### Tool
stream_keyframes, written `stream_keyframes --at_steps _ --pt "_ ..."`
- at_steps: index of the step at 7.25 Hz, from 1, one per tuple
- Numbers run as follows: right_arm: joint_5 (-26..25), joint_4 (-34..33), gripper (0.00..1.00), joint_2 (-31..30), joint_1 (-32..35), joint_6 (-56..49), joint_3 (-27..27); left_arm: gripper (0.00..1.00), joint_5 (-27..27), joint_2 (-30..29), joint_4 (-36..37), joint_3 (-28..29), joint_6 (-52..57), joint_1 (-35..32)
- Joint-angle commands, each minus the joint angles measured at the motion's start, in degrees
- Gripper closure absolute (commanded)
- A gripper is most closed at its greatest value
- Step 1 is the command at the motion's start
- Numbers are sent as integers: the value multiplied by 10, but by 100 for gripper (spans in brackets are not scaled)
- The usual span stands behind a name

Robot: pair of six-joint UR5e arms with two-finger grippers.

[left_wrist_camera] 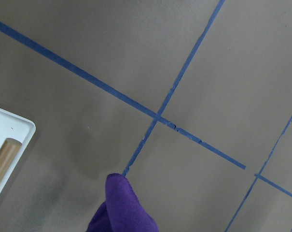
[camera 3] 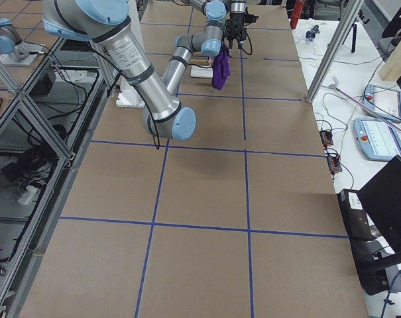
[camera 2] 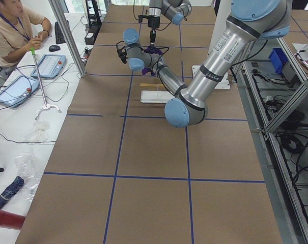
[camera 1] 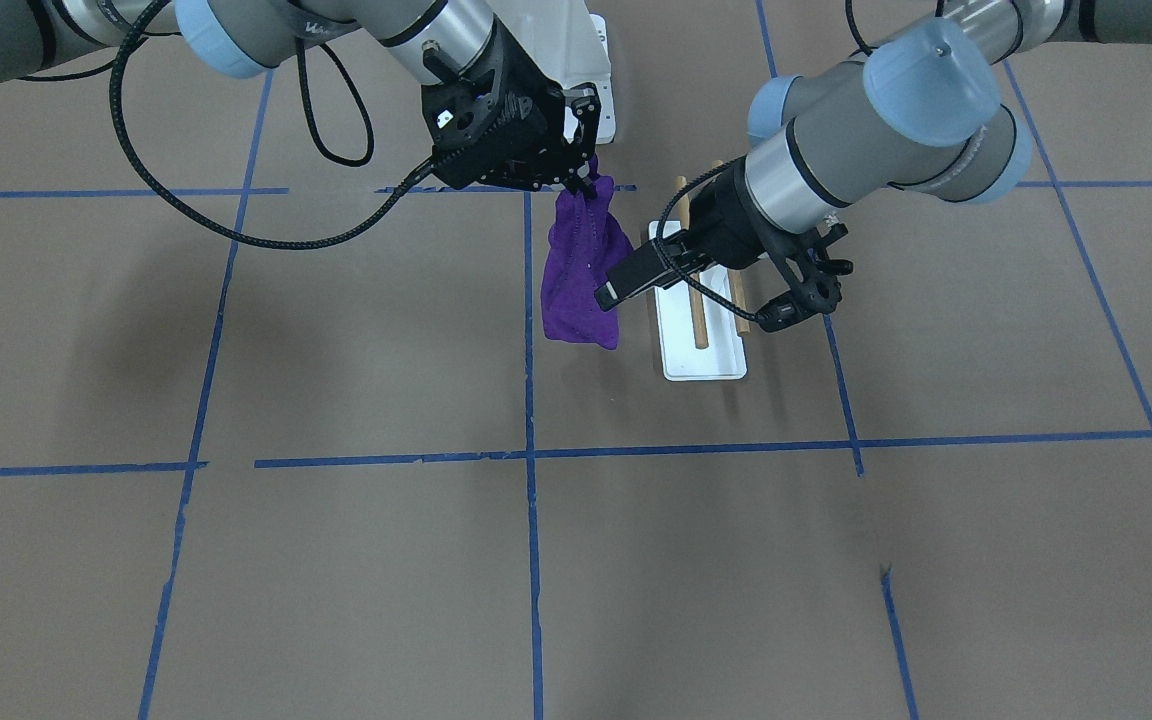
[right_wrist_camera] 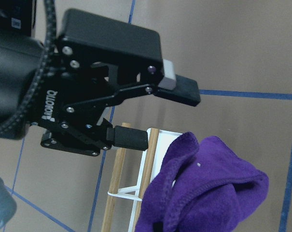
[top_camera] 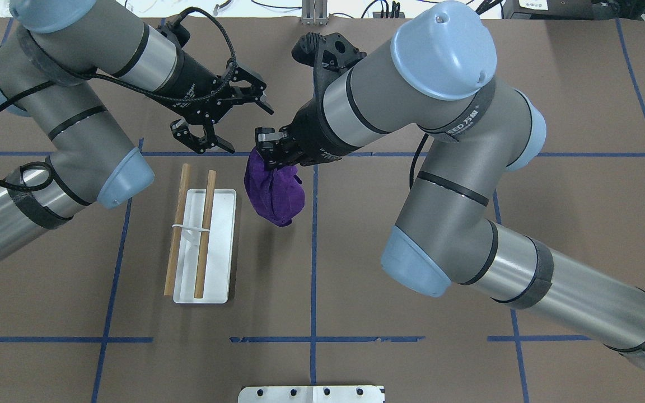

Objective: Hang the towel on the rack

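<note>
While the right jaws pinch the limp purple cloth towel [top_camera: 277, 196], dangling just right of the white-based rack of two wooden dowel rods [top_camera: 225, 224] that run straight out across the brown counter [top_camera: 356, 280], the left jaws gape wide by its far end.

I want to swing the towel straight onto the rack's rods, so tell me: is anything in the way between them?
Nothing lies directly between the towel and the rack beside it. But the left gripper hangs open near the rack's far end, close to the towel, and could crowd the swing.
</note>
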Motion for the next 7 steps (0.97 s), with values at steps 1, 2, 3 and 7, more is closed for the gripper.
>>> stream_keyframes --at_steps 1,2,3,7 --pt "-2 0 100 0 -1 -35 0 10 0 -3 1 -1 -5 10" --pt "-2 0 100 0 -1 -36 0 18 1 -3 1 -1 -5 11" --pt "-1 0 100 0 -1 -38 1 32 18 -2 1 -1 -4 11" --pt "-1 0 100 -1 0 -46 1 83 26 2 4 -7 -2 17"
